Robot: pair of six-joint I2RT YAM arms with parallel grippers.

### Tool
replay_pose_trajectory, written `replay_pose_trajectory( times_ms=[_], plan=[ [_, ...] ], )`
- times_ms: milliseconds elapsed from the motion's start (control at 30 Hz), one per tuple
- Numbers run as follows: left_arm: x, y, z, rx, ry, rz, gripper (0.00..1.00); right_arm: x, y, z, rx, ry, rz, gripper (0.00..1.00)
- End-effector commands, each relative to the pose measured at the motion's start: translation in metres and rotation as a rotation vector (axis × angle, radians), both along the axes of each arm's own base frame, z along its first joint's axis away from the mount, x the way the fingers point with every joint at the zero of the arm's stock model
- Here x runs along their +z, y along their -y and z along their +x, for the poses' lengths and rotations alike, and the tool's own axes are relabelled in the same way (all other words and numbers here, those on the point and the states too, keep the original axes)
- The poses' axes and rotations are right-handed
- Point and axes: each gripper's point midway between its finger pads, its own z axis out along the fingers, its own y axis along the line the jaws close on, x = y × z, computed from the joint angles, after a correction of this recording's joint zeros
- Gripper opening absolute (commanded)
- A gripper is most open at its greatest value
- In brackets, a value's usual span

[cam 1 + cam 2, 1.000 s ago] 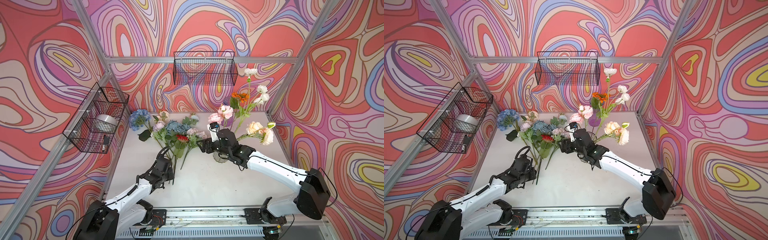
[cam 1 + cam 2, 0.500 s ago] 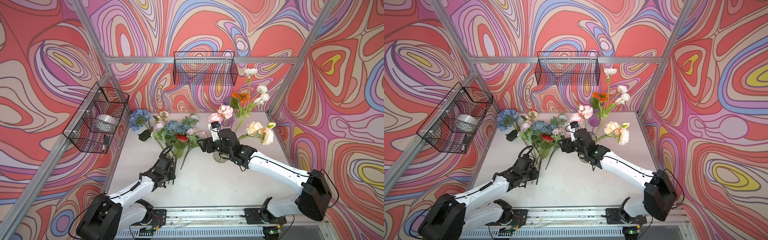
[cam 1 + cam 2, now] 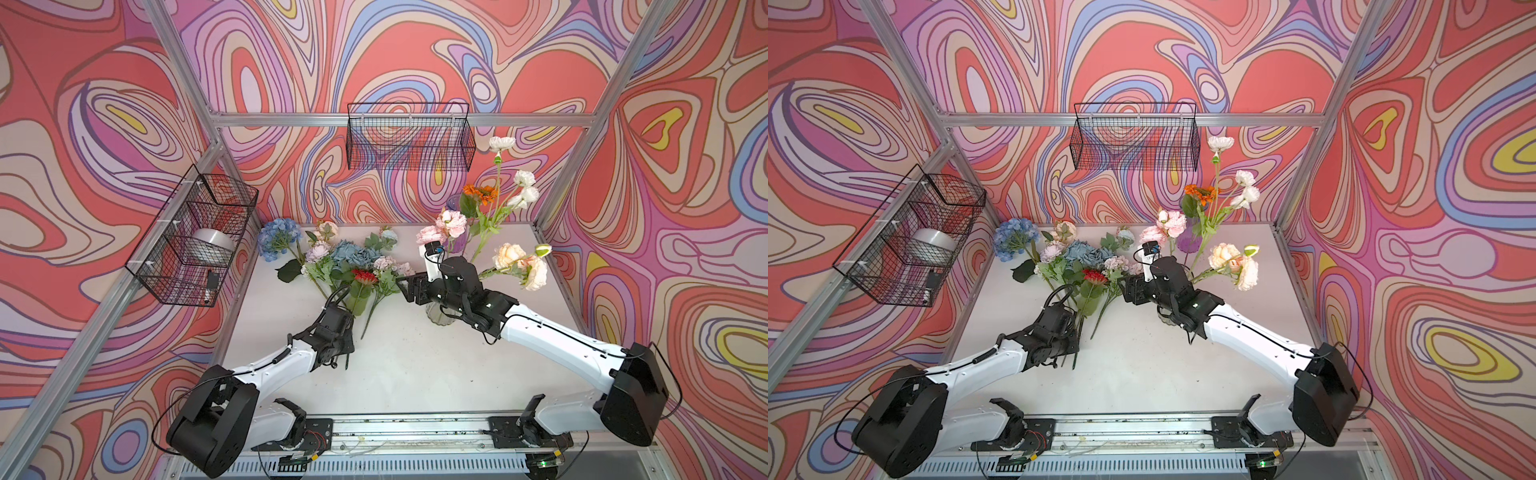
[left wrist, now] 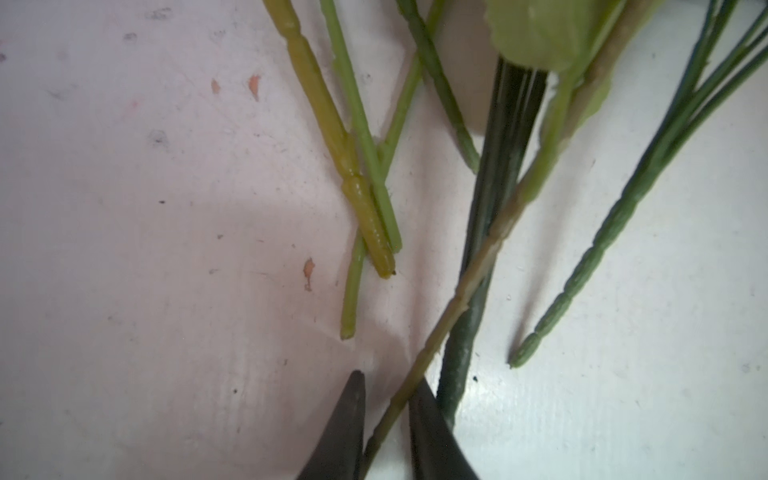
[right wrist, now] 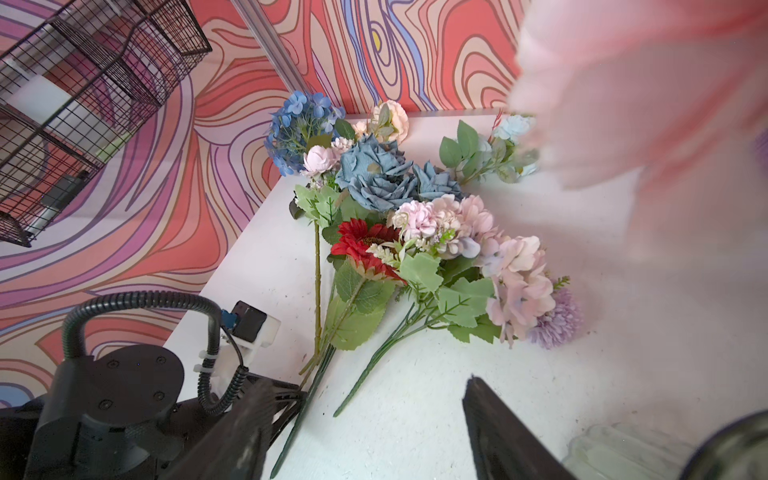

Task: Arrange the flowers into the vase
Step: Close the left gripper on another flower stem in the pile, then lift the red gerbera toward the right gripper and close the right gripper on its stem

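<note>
Left gripper (image 4: 388,419) straddles pale green stem (image 4: 478,266), lower centre of wrist view; cannot tell if clamped. Right gripper (image 3: 405,289) spread, empty, near clear vase (image 3: 434,318). Flowers (image 3: 353,257) heaped centre-left on table (image 3: 415,374). Step: stem pickup. Next: verify clamp, lift clear of neighbouring stems.

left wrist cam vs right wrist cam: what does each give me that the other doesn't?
Left wrist only: the left gripper close up, with its fingertips on either side of a pale green stem. A firm pinch cannot be confirmed.
Right wrist only: the blooms, including a red flower and blue roses. It also shows the wire basket, the left arm, the open right gripper and the rim of a glass vase.
Both: stem ends lying on the white table.
</note>
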Motion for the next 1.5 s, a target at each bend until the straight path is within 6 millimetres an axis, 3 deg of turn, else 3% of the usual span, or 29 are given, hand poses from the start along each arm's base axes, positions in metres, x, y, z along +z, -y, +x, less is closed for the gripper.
replay_pose_trajectory(
  times_ms=[0, 333, 467, 500, 800, 867, 900, 1067, 1133, 1233, 1333, 1467],
  plan=[
    [0.003, 0.004, 0.005, -0.024, 0.007, 0.003, 0.20, 0.006, 0.005, -0.002, -0.015, 0.031, -0.001, 0.74],
    [0.012, 0.009, 0.007, -0.052, 0.027, -0.010, 0.00, 0.009, 0.005, 0.000, -0.021, 0.040, 0.002, 0.74],
    [0.022, 0.012, 0.010, -0.043, 0.057, -0.041, 0.00, 0.011, 0.005, 0.002, -0.027, 0.045, 0.002, 0.74],
    [0.039, 0.018, 0.021, -0.039, 0.102, -0.066, 0.00, 0.011, 0.005, 0.002, -0.027, 0.047, 0.003, 0.74],
    [0.103, 0.029, 0.042, 0.038, 0.333, -0.259, 0.00, 0.025, 0.011, 0.003, -0.053, 0.086, 0.019, 0.74],
    [0.125, 0.030, 0.049, 0.072, 0.412, -0.314, 0.00, 0.030, 0.012, 0.003, -0.054, 0.103, 0.021, 0.75],
    [0.118, 0.026, 0.046, 0.089, 0.416, -0.317, 0.00, 0.034, 0.012, 0.004, -0.053, 0.114, 0.023, 0.75],
    [0.171, 0.028, 0.064, 0.109, 0.607, -0.394, 0.00, 0.057, 0.007, 0.006, -0.030, 0.175, 0.029, 0.75],
    [0.208, 0.037, 0.073, 0.072, 0.710, -0.439, 0.00, 0.066, 0.002, 0.006, -0.003, 0.196, 0.034, 0.75],
    [0.241, 0.053, 0.076, -0.016, 0.824, -0.485, 0.00, 0.079, -0.007, 0.002, 0.055, 0.226, 0.045, 0.75],
    [0.262, 0.071, 0.074, -0.113, 0.902, -0.506, 0.00, 0.093, -0.017, -0.002, 0.117, 0.258, 0.056, 0.75],
    [0.275, 0.094, 0.068, -0.226, 0.950, -0.505, 0.00, 0.107, -0.026, -0.003, 0.168, 0.291, 0.054, 0.76]
  ],
)
